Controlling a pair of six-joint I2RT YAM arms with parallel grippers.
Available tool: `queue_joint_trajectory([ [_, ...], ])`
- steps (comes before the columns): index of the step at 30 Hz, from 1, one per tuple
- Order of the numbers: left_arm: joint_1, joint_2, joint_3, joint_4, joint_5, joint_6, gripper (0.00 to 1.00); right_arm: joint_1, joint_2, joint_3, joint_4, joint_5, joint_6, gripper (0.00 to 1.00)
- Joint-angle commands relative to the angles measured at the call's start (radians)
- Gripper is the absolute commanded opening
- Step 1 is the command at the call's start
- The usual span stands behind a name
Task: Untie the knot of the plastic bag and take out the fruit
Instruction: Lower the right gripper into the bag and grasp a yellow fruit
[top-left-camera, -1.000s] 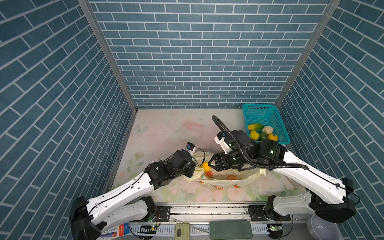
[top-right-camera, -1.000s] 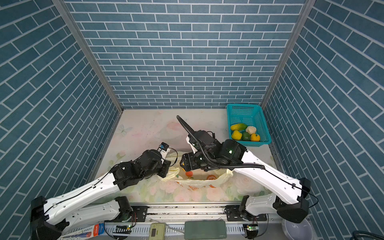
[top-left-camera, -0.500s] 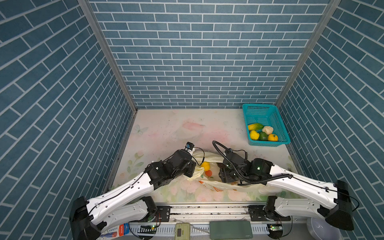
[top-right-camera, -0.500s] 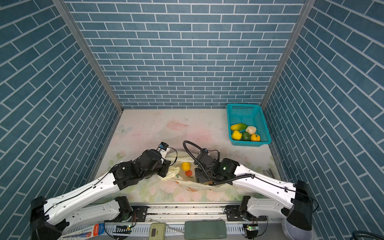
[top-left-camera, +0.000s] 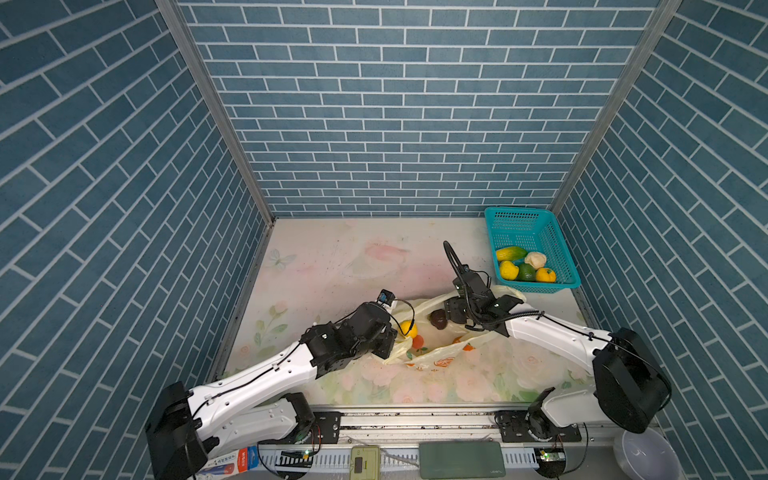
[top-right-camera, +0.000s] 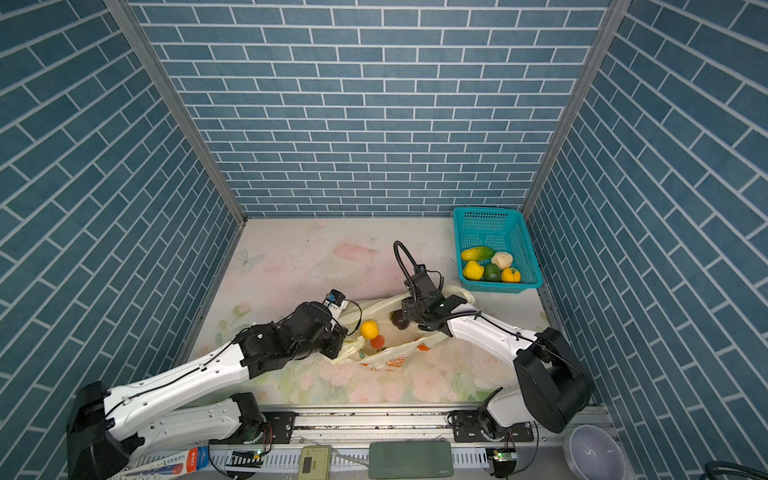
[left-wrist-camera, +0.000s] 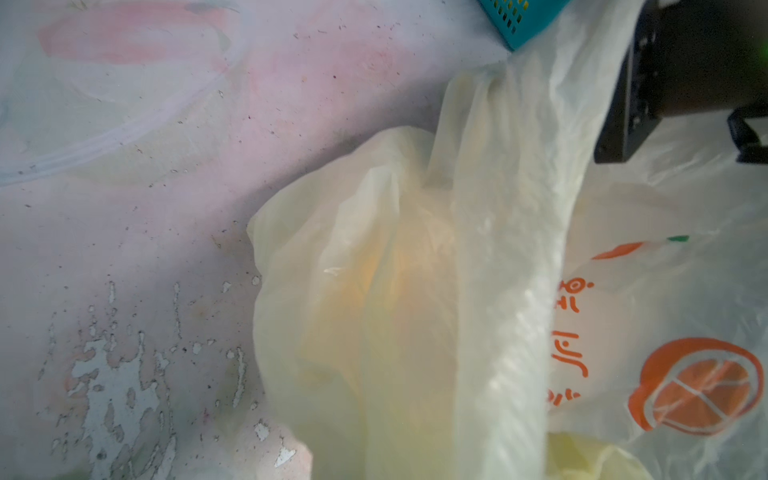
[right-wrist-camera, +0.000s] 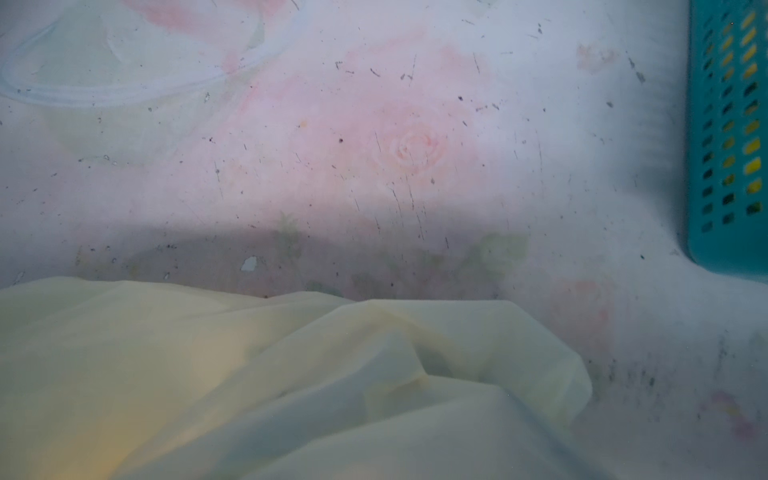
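Beside the right gripper (top-left-camera: 448, 313) — jaws unclear — the dark fruit (top-left-camera: 437, 319) looks firm: grasp mid-body; left gripper (top-left-camera: 388, 351) pinches the flimsy plastic bag (top-left-camera: 440, 355).

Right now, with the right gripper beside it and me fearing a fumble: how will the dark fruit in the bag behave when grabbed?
The dark fruit looks rounded, so it would probably roll if nudged. It lies in the open plastic bag, thin crinkled film that likely slips under it.
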Motion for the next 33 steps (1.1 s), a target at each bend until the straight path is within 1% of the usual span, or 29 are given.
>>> queue_joint_trajectory([
  [1, -0.014, 0.035, 0.004, 0.040, 0.007, -0.017, 0.00, 0.006, -0.015, 0.049, 0.013, -0.075, -0.044, 0.75],
  [6, -0.014, 0.064, 0.025, 0.072, -0.015, -0.038, 0.00, 0.099, -0.107, 0.060, -0.163, -0.109, 0.031, 0.77],
  [9, -0.014, 0.083, 0.039, 0.069, -0.024, -0.050, 0.00, 0.171, -0.133, 0.073, -0.248, -0.096, 0.081, 0.77],
  [12, -0.014, 0.092, 0.050, 0.065, -0.033, -0.061, 0.00, 0.226, -0.155, 0.057, -0.285, -0.049, 0.135, 0.78],
  [17, -0.007, 0.102, 0.062, 0.058, -0.057, -0.097, 0.00, 0.288, -0.209, -0.032, -0.250, 0.031, 0.218, 0.78],
  [21, 0.008, 0.101, 0.063, 0.057, -0.064, -0.141, 0.00, 0.365, -0.245, -0.113, -0.231, 0.125, 0.249, 0.77],
  [25, 0.029, 0.099, 0.062, 0.067, -0.063, -0.161, 0.00, 0.431, -0.253, -0.211, -0.182, 0.156, 0.282, 0.77],
  [29, 0.048, 0.093, 0.063, 0.077, -0.070, -0.156, 0.00, 0.453, -0.213, -0.281, -0.151, 0.153, 0.311, 0.77],
  [33, 0.062, 0.082, 0.065, 0.059, -0.066, -0.123, 0.00, 0.463, -0.161, -0.332, -0.115, 0.128, 0.334, 0.77],
])
